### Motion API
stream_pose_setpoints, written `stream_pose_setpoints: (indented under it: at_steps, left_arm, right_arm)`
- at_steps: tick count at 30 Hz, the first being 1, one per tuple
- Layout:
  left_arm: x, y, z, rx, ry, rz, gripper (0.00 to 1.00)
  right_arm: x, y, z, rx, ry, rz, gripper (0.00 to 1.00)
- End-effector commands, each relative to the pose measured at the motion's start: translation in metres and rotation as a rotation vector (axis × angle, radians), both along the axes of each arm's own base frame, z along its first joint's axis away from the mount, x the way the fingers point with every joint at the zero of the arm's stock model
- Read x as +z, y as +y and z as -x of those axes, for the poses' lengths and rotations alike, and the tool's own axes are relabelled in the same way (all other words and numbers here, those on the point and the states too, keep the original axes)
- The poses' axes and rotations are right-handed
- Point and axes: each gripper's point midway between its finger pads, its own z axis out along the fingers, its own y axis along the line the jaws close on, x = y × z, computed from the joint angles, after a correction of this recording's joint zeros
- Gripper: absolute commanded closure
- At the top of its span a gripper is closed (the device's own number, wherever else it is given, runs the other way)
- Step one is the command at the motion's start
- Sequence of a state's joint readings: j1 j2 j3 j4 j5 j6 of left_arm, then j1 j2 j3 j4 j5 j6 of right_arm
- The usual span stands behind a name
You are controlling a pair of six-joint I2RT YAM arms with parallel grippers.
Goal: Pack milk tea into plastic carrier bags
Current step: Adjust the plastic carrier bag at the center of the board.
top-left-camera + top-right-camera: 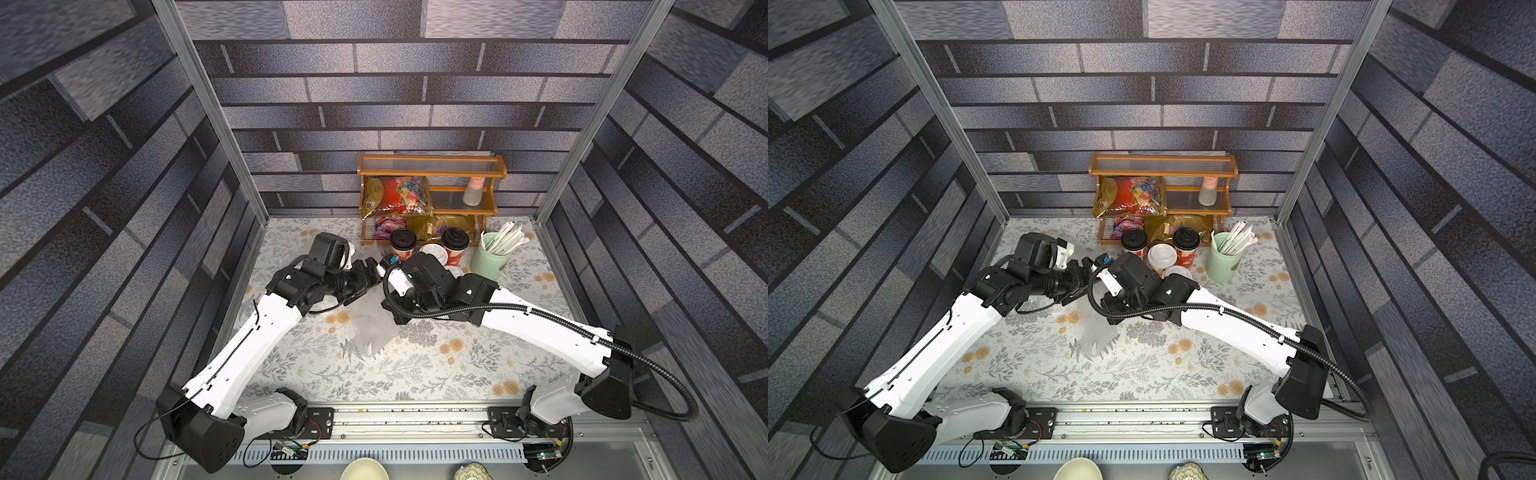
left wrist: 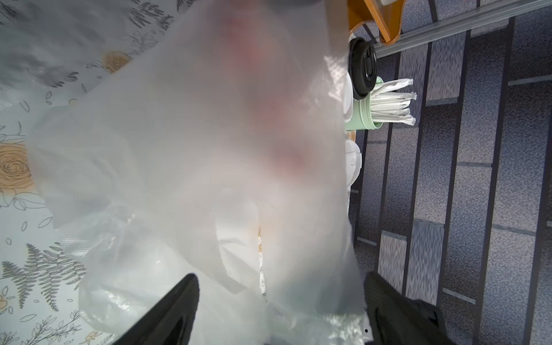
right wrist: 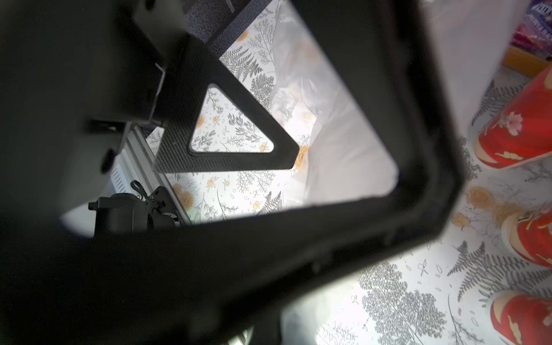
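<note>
- The see-through bag (image 1: 372, 328) hangs over the middle of the flowery table (image 1: 436, 365), between the two arms. One part of it is up where the grippers meet.
- The left gripper (image 2: 280, 276) has its two fingers spread wide. A sheet of the bag hangs between them.
- The right gripper (image 1: 388, 268) is pressed together, right beside the left one. I cannot tell if it pinches the bag.
- Four red cups (image 1: 456, 257) stand at the back of the table, just in front of the wooden shelf (image 1: 432, 166). None is in the bag.
- Two cups have black lids (image 1: 402, 240) and two have white lids (image 1: 433, 251). The right arm hides part of one white-lid cup.
- A green cup of straws (image 1: 490, 259) stands just beside the cups.
</note>
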State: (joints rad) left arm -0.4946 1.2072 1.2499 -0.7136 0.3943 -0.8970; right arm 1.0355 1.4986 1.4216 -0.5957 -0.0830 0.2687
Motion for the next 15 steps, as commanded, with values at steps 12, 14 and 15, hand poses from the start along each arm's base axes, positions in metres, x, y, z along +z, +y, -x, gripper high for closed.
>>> stream_pose_setpoints:
  at_steps: [12,14,15]
  left_arm:
    - [-0.013,-0.018,-0.006,0.01,0.014,0.006,0.21]
    - [-0.014,-0.02,-0.006,0.007,0.013,0.002,0.28]
    - [-0.015,-0.02,-0.006,0.013,0.013,-0.004,0.32]
  right_arm:
    - [-0.007,0.005,0.02,0.073,0.044,-0.011,1.0]
    - [-0.007,0.004,0.021,0.077,0.046,-0.01,1.0]
    - [-0.007,0.003,0.021,0.076,0.045,-0.009,1.0]
